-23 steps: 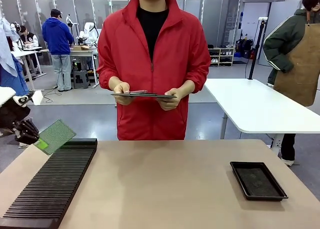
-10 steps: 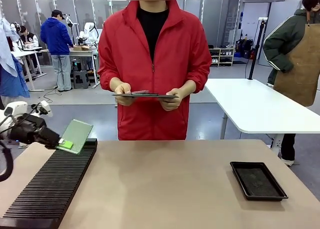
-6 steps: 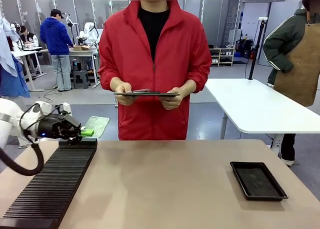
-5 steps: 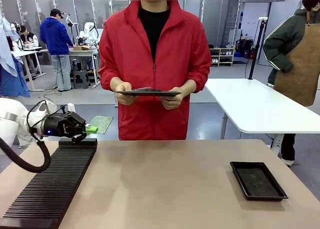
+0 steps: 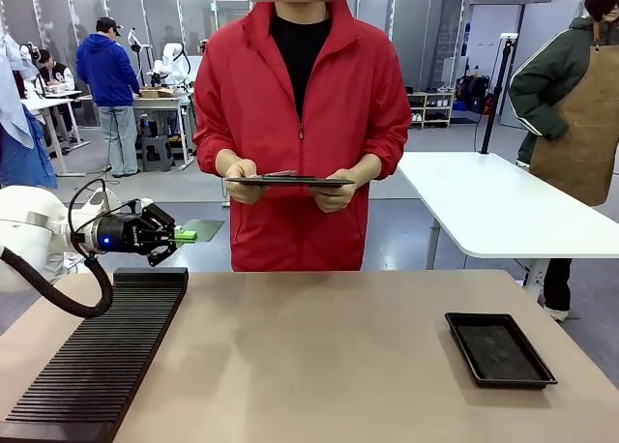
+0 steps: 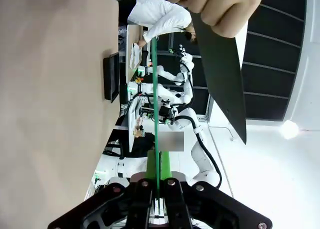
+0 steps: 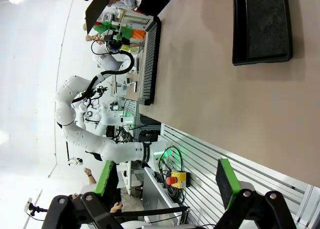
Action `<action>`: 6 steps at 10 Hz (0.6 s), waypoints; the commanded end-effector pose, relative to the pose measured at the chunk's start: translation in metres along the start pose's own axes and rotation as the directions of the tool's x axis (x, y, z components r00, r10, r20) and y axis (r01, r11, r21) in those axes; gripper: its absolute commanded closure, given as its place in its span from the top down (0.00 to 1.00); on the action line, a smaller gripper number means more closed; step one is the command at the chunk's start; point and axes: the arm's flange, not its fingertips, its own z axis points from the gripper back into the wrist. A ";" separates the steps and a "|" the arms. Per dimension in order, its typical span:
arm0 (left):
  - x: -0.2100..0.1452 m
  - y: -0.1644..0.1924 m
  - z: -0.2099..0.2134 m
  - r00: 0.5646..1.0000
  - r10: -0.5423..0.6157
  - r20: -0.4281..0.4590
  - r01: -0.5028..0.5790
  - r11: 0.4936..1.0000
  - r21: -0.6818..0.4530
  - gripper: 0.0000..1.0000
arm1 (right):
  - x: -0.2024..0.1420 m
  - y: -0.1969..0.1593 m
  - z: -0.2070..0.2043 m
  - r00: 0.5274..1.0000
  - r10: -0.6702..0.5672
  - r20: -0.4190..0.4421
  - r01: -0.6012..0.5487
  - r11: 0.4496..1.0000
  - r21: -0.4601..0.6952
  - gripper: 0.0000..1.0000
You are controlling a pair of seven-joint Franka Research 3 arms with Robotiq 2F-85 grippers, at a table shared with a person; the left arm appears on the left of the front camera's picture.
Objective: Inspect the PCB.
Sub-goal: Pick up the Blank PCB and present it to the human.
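The PCB [image 5: 202,229] is a thin pale-green board. My left gripper [image 5: 177,236] is shut on one edge and holds the board nearly flat in the air, above the far end of the black slotted rack [image 5: 97,356]. In the left wrist view the PCB [image 6: 155,99] shows edge-on as a green line rising from my left gripper [image 6: 156,185]. My right gripper [image 7: 164,165] stands open with nothing between its green pads [image 7: 226,179]. It hovers over the table's near side.
A person in a red jacket stands at the far side holding a dark flat panel [image 5: 285,182] in both hands. A shallow black tray [image 5: 499,348] lies on the table at the right, also in the right wrist view [image 7: 261,26]. A white table stands beyond.
My left gripper has carried the PCB rightward and slightly up, turning the board from tilted face-on to nearly flat. The person and the right arm have stayed put.
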 end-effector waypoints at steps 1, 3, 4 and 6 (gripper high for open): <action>-0.003 0.002 0.001 1.000 0.006 -0.005 -0.006 1.000 0.007 0.03 | 0.000 0.000 0.001 1.000 0.011 0.005 -0.011 1.000 0.011 1.00; -0.003 0.002 0.001 1.000 0.006 -0.005 -0.006 1.000 0.007 0.03 | 0.000 0.000 0.001 1.000 0.011 0.005 -0.011 1.000 0.011 1.00; -0.003 0.002 0.001 1.000 0.006 -0.005 -0.006 1.000 0.007 0.03 | 0.000 0.000 0.001 1.000 0.011 0.005 -0.011 1.000 0.011 1.00; -0.003 0.002 0.001 1.000 0.006 -0.005 -0.006 1.000 0.007 0.03 | 0.000 0.000 0.001 1.000 0.011 0.005 -0.011 1.000 0.011 1.00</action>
